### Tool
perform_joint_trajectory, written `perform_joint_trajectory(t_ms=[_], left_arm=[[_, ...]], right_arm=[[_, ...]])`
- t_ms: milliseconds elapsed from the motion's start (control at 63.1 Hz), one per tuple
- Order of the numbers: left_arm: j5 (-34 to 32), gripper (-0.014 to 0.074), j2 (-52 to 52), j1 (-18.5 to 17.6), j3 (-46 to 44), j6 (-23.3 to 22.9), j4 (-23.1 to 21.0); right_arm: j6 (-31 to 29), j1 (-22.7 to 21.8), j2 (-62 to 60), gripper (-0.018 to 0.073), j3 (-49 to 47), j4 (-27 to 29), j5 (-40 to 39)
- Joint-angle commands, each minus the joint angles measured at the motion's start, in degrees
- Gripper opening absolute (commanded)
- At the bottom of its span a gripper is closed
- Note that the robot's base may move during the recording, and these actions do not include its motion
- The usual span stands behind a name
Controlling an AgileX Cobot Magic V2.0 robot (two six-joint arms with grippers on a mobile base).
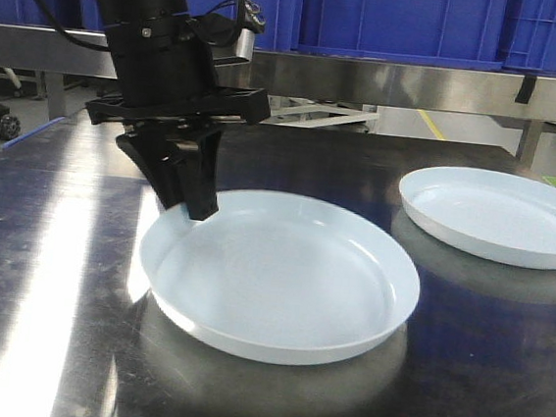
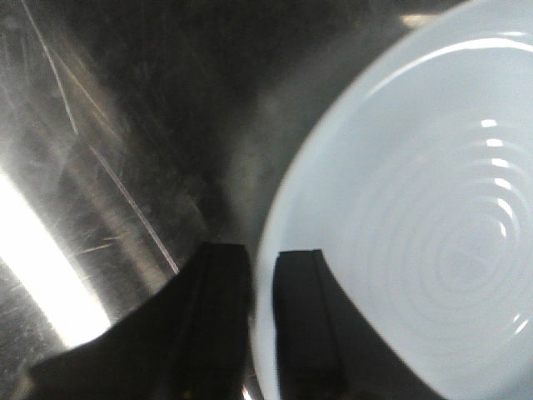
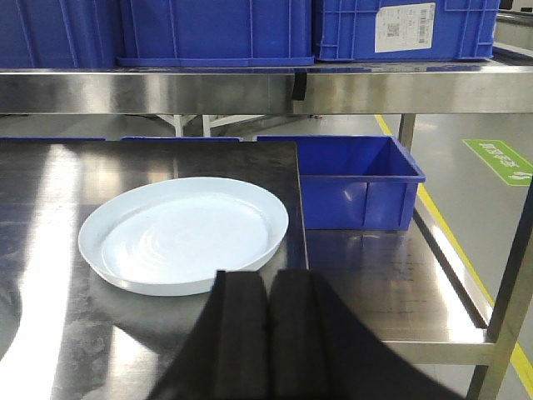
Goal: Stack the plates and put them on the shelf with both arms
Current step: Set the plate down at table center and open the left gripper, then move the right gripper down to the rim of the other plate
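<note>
The near plate [image 1: 281, 278] is pinched at its left rim by our left gripper [image 1: 189, 208]; our right gripper [image 3: 266, 283], closed empty, hangs before the far plate [image 3: 183, 233] by the right edge of the tabletop [image 3: 50, 183].

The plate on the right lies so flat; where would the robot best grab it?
Probably by its upturned rim, at the edge facing the right gripper, coming in low from that side. The plate lies flat on the table, so only the rim lets fingers pinch, one inside, one outside.
</note>
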Motion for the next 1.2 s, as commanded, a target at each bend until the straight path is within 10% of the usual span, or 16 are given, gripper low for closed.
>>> perform_joint_trajectory(t_ms=[0,301,650,1188], left_arm=[[0.2,0.0348,-3.0,-0.3,-1.5,-0.3,-1.2],[0.8,0.0442,-8.5,-0.3,-1.6,-0.3,0.2],[-3.5,0.0335,-28.0,-0.3,1.7,-7.2,15.7],[-29.4,0.0086,-68.6,-0.3,45.2,-23.8,29.2]], right_arm=[[-0.1,-0.3,-1.3,0.0056,-0.9,-0.3,-5.0],[-0.1,-0.3,-1.3,0.0056,-0.9,-0.3,-5.0],[-0.1,-0.3,-1.3,0.0056,-0.9,-0.3,-5.0],[-0.1,-0.3,-1.3,0.0056,-0.9,-0.3,-5.0]])
